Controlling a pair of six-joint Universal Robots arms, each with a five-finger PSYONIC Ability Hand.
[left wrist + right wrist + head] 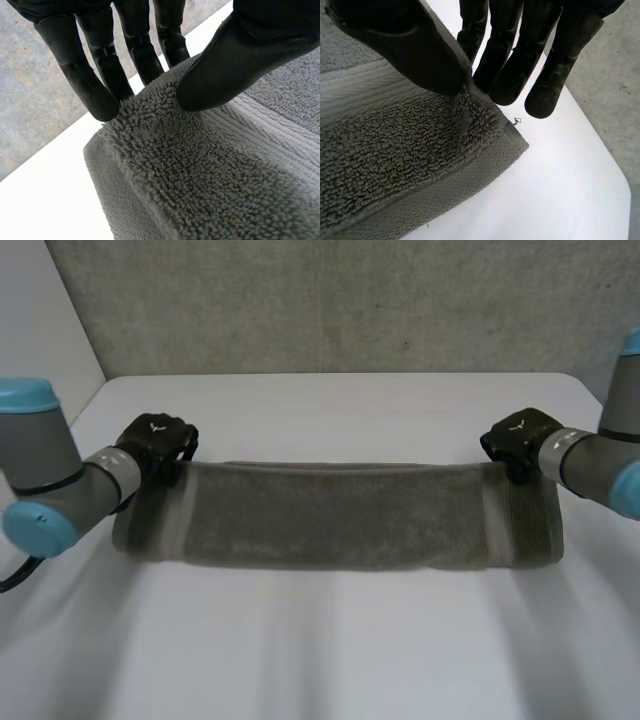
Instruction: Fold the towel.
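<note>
White table was crossed mid-frame by a soft grey terry towel, its 2 far corners pinched by the left hand and right hand; it was judged limp, light, best gripped there.

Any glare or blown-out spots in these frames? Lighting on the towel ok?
Head view: soft, even light, no glare on the table; the towel is evenly lit. Left wrist view: the table washes out to flat white; the left hand shows a faint sheen. Right wrist view: the table is bright white too; the right hand reads near-black.
</note>
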